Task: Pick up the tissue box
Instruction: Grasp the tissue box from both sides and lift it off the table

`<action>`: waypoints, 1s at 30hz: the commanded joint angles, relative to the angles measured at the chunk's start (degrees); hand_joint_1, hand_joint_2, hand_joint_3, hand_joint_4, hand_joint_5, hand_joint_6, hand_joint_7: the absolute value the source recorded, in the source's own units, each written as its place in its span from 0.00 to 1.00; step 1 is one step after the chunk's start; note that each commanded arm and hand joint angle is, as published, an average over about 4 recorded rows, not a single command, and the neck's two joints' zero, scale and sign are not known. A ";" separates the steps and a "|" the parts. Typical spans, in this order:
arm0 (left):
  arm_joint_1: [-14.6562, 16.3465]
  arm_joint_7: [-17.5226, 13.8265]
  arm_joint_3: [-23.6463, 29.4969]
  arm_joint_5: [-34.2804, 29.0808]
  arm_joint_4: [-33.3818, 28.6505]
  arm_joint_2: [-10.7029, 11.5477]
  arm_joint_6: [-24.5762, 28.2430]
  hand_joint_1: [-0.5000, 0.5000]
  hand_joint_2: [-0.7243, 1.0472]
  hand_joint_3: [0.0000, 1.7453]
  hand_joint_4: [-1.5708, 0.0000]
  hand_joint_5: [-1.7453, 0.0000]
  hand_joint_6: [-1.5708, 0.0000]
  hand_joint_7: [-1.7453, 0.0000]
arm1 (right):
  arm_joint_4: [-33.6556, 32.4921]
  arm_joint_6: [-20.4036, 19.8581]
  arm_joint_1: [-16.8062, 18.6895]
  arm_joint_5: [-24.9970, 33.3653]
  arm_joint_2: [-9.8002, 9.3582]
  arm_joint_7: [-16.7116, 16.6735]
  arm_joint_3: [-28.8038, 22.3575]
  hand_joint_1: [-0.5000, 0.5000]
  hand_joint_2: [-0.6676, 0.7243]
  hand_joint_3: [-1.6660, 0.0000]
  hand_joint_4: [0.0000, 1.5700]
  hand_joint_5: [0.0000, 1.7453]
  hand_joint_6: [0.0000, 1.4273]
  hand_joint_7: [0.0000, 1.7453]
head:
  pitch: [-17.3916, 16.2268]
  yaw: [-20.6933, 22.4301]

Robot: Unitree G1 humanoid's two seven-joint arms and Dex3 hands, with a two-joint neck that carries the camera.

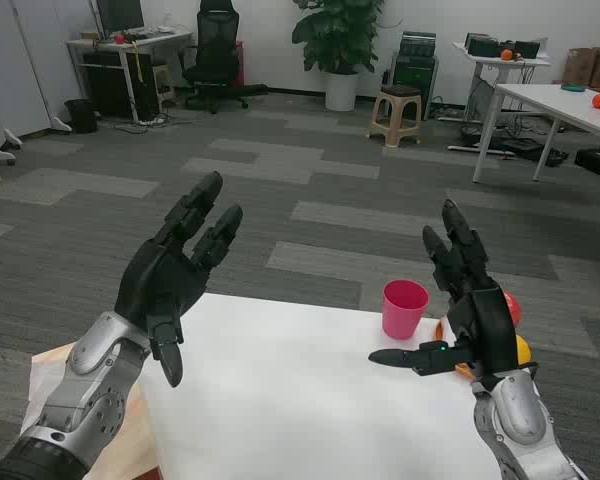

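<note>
No tissue box shows anywhere in the head view. My left hand (175, 275) is raised over the table's far left corner with its fingers spread and nothing in it. My right hand (467, 310) is lifted at the right side, fingers apart and the thumb pointing left, also holding nothing. Both hands hover above the white table (290, 400).
A pink cup (404, 308) stands near the table's far edge, just left of my right hand. Orange, red and yellow objects (516, 335) lie partly hidden behind that hand. Beyond the table are grey carpet, a stool (396, 113), desks and an office chair.
</note>
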 commanded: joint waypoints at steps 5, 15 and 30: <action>4.32 0.75 1.91 -2.73 -4.68 3.26 -0.52 1.00 0.05 0.00 1.00 1.00 1.00 1.00 | -7.08 -1.00 5.39 -0.34 6.37 -2.67 1.46 0.04 0.91 1.00 0.00 0.00 0.00 0.00 | 0.77 0.57; 4.28 0.73 1.91 -2.73 -4.68 3.26 -0.37 1.00 0.05 0.00 1.00 1.00 1.00 1.00 | -6.99 -0.98 5.39 -0.34 6.37 -2.67 1.46 0.04 0.91 1.00 0.00 0.00 0.00 0.00 | 0.74 0.71; 4.48 0.70 2.35 -2.84 -4.62 3.33 -0.43 1.00 0.05 0.00 1.00 1.00 1.00 1.00 | -6.09 -0.98 5.37 -0.32 6.40 -2.67 1.37 0.04 0.91 1.00 0.00 0.00 0.00 0.00 | -9.03 -2.87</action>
